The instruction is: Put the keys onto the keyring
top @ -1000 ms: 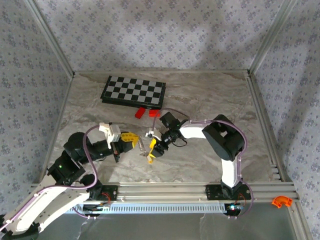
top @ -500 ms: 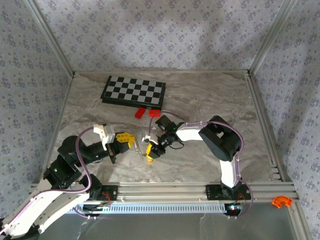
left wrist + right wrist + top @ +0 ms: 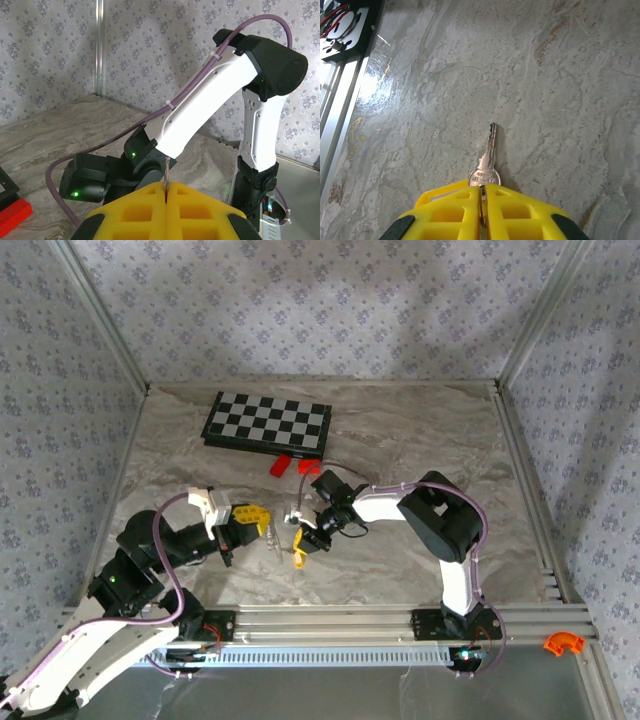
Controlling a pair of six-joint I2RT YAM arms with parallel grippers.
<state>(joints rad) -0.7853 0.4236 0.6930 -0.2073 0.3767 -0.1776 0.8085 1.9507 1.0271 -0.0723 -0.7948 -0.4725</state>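
Yellow right fingers (image 3: 493,193) are pinching the head of a silver key (image 3: 490,150), its blade pointing straight out over the marbled desk (image 3: 560,75). The right arm is reaching low to the left, and the left arm is bending toward it. The left fingers (image 3: 178,191) are pressing together on the thin pale keyring (image 3: 165,172). The lettering stamped on the key is too small to read.

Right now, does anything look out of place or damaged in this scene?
Nothing looks spilled or broken. One stray: a small orange curved piece lies outside the table's front rail, near the right arm's base.
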